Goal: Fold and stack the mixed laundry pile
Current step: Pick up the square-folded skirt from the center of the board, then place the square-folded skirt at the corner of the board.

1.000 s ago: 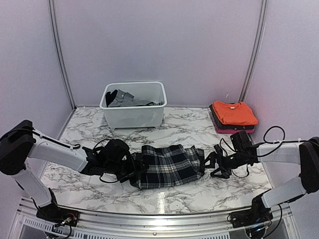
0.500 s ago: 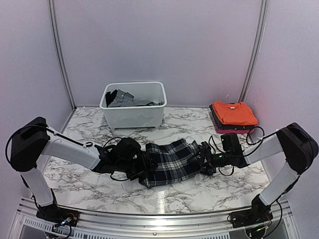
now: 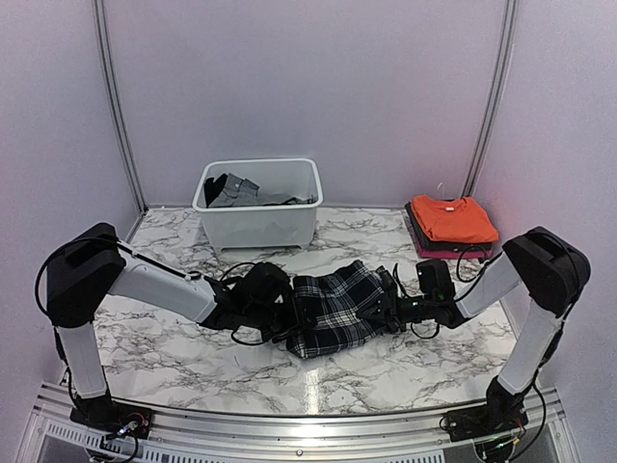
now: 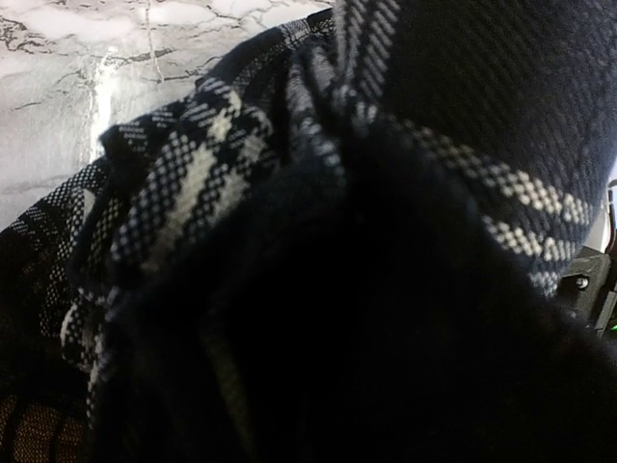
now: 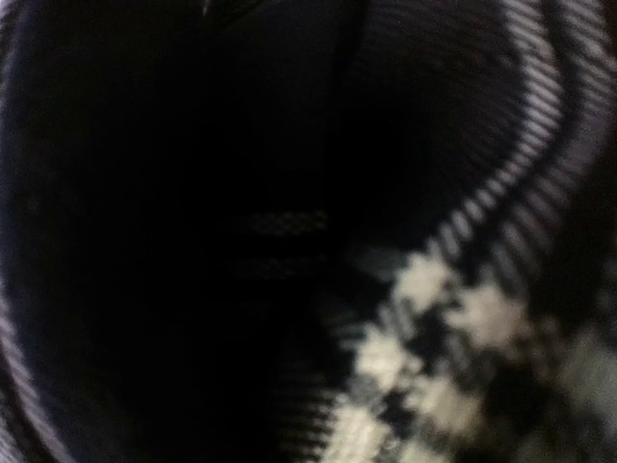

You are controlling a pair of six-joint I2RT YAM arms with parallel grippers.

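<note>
Looks approx mid-task. Done, by the look of it: orange T-shirt (image 3: 453,218), folded flat on top of a small stack at rear right of worktop (image 3: 174,359), w/ dark and pink layers (image 3: 453,251) under it.

In hand now: plaid skirt (image 3: 339,307), mid-worktop between both arms, bunched and rumpled, not yet folded neat. Left pincer (image 3: 288,315) pressed into skirt's left end, right pincer (image 3: 389,308) into its right end. Can't tell for either whether apart or clamped on cloth: tips buried in fabric from above, left wrist cam filled w/ skirt weave (image 4: 193,193), right wrist cam w/ same weave (image 5: 434,328), no tips visible.

Left to do, prob.: finish skirt fold, carry it over to stack. Also grey garments (image 3: 231,193) sitting in white tub (image 3: 258,230) at rear left, well apart from stack. If part of the pile, need pulling out, folding and stacking too.
</note>
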